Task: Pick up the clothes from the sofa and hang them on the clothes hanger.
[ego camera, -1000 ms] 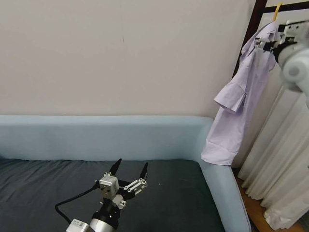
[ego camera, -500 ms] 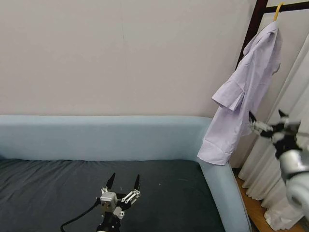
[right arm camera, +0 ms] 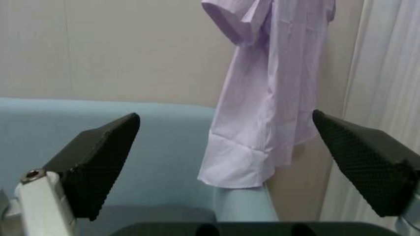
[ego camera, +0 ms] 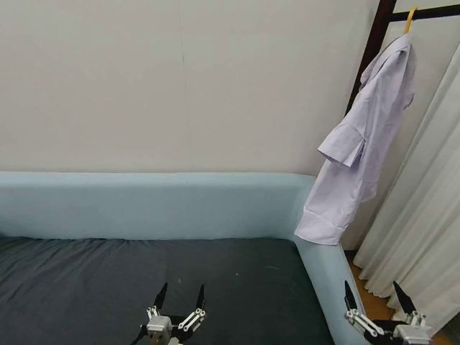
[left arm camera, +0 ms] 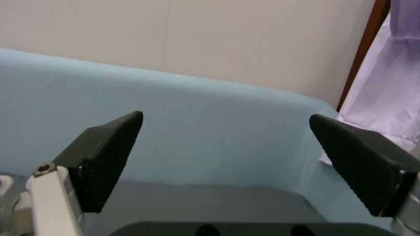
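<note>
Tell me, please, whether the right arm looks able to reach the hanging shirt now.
Probably yes: the right gripper sits low near the sofa, fingers open, and the shirt hangs ahead with nothing between. The left gripper waits low over the sofa.

A pale lilac short-sleeved shirt hangs upright from a yellow hanger hooked on the dark clothes rack. One sleeve juts leftward. Its hem ends just above the right back corner of the light blue sofa, whose dark seat cushion lies bare.
</note>
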Robot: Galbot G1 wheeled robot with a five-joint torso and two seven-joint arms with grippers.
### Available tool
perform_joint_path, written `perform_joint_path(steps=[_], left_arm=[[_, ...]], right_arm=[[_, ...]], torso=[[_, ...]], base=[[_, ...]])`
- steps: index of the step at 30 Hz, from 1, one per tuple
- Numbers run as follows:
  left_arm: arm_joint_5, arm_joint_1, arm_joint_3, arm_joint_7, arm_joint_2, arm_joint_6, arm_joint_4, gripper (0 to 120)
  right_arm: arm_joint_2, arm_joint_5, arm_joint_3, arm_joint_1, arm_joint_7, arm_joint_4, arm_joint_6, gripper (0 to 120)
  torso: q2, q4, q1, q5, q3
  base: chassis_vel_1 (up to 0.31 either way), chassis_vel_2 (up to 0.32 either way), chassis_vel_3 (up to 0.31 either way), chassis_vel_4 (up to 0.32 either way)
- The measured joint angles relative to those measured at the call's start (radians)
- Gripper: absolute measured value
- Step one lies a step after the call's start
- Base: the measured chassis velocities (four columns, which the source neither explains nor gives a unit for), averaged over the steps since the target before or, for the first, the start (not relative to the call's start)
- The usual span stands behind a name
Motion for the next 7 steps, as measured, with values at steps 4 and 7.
perform_joint_path(steps=[4,7], left_arm=[[0.003,0.013,-0.01,-0.003,-0.002,-0.018,-0.008,100],[0.004,0.025,-0.015,-0.005,-0.004,-0.03,-0.01,100]], right_arm=[[0.014,-0.015,-0.015,-0.034,-0.008,-0.026,0.056,100],[0.025,-0.034,-0.019,-0.048,-0.015,-0.057,0.101,100]], torso=[[0.0,-0.0002,0.0,0.0,0.0],[0.0,-0.0003,0.0,0.0003,0.0]], base=[[0.0,0.0,0.0,0.0],[0.0,0.0,0.0,0.0]])
